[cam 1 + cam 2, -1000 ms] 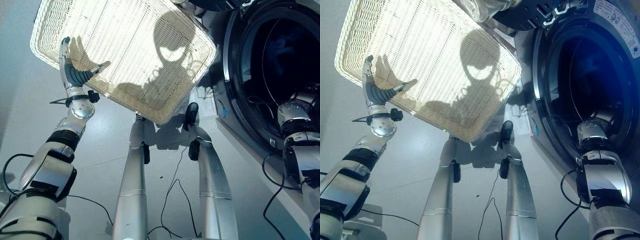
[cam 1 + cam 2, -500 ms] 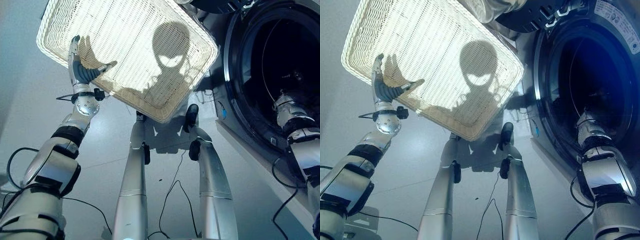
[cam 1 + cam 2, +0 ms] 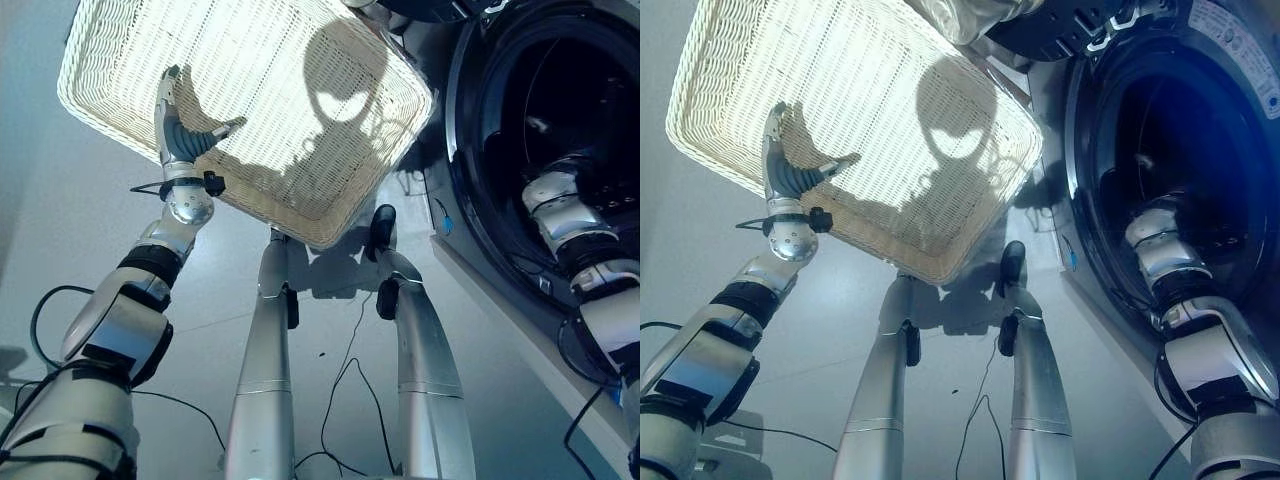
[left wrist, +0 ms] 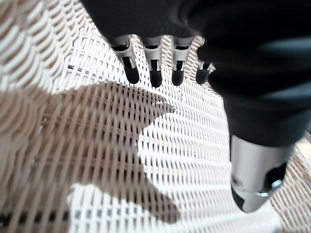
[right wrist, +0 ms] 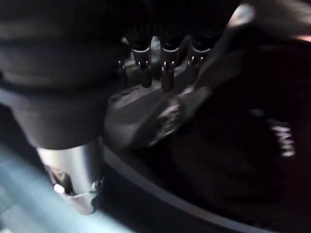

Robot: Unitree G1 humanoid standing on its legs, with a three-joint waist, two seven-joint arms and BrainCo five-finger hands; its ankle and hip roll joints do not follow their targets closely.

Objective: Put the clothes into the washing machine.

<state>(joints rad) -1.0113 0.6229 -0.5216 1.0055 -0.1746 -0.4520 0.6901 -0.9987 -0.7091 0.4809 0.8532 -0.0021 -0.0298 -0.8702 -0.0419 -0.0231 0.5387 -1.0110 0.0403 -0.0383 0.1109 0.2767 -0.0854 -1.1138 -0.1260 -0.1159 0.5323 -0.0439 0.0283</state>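
Observation:
The white wicker basket (image 3: 280, 90) stands upright on the floor with no clothes on its weave. My left hand (image 3: 180, 135) hovers open above the basket's inside, its fingers (image 4: 151, 73) straight and its shadow on the weave. At the right the washing machine (image 3: 462, 150) stands with its dark drum (image 3: 1200, 130) open. My right arm reaches through the opening. My right hand (image 5: 164, 68) is inside with straight fingers and nothing between them. Past them lies a dark mass (image 5: 233, 160) with a small white mark; whether it is cloth I cannot tell.
The machine's open door, with its rounded clear glass and dark rim, shows at the basket's far edge. Grey floor (image 3: 60, 230) lies to the left of the basket and in front of the machine.
My left hand has moved rightwards and further over the basket's weave. My right forearm has moved down and deeper into the drum opening.

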